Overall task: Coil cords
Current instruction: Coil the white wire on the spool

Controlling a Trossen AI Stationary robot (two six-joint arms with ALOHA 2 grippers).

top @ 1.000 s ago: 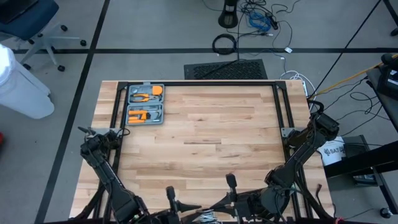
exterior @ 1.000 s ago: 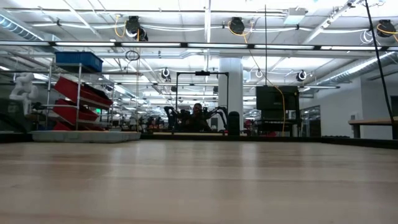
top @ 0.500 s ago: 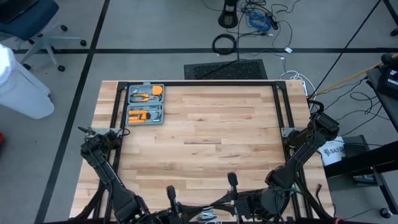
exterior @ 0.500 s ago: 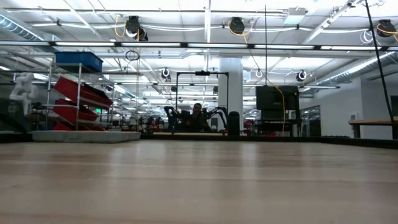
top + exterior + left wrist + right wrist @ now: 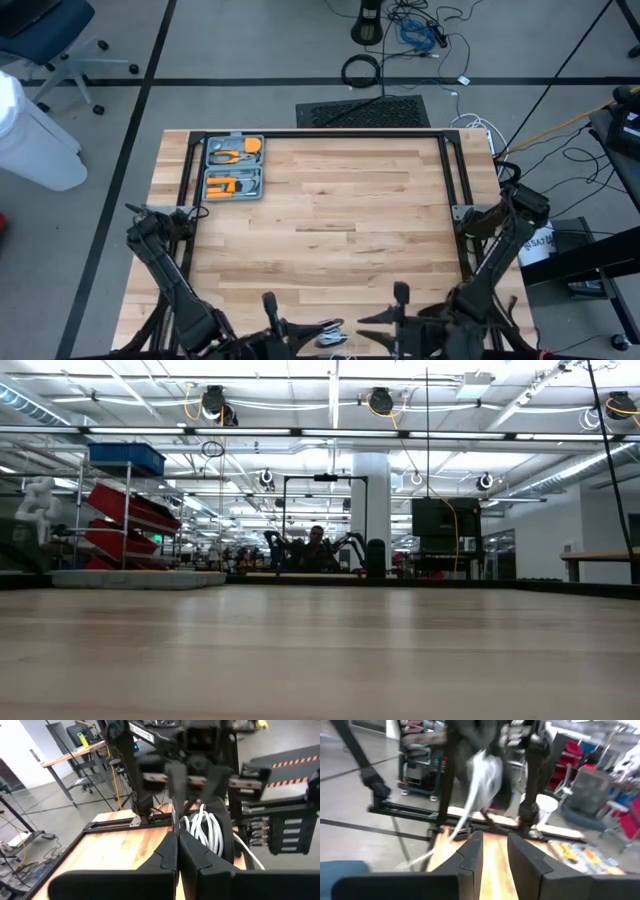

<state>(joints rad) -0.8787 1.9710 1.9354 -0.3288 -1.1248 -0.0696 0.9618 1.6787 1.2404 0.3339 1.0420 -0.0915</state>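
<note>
Both my arms shifted at near desk edge since a second ago: right hand (image 5: 400, 300) swung outward, left hand (image 5: 268, 308) moved slightly; coiled thin white cord (image 5: 330, 331) now shows between them. Judging handover under way.

High view: grey tool case with orange tools (image 5: 233, 167) far left on wooden desk (image 5: 330, 210), well apart from cord.

Low view: bare desk, no hands.

Left wrist view: my left hand (image 5: 177, 851) fingers pressed together, cord's edge between; white cord bundle (image 5: 207, 832) just beyond.

Right wrist view: my right hand (image 5: 494, 851) fingers parted, empty; blurred cord (image 5: 482, 775) ahead.
</note>
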